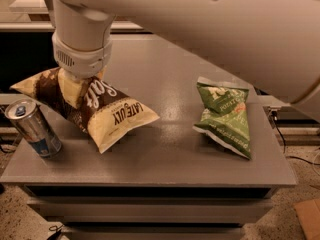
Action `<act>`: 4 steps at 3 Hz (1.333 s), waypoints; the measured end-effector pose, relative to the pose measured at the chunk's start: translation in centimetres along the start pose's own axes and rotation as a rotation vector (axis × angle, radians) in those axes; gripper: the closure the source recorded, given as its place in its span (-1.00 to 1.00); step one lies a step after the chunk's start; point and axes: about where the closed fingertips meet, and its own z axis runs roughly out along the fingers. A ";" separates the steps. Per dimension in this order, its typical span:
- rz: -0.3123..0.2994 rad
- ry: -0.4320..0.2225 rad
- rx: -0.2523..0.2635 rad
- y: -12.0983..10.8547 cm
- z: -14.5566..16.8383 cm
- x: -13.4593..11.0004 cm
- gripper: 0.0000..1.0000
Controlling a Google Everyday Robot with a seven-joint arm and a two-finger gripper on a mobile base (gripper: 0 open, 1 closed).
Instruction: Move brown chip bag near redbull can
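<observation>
The brown chip bag [107, 111] has a dark brown middle with white script and cream ends. It is held tilted above the left of the grey table [165, 159]. My gripper [75, 89] comes down from above and is shut on the bag's upper left part; one cream finger [72, 90] shows against the brown. The redbull can [32, 129], silver and blue with a pull tab, leans at the table's left front edge, a short gap left of the bag.
A green chip bag [222, 115] lies at the right of the table. My white arm [210, 19] spans the top of the view. A cardboard corner [307, 219] lies on the floor at the lower right.
</observation>
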 end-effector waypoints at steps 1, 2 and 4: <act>0.007 -0.001 -0.021 0.6 0.5 0.0 0.68; 0.013 0.000 -0.035 1.0 1.2 -0.1 0.21; 0.020 0.000 -0.046 1.2 1.8 -0.4 -0.73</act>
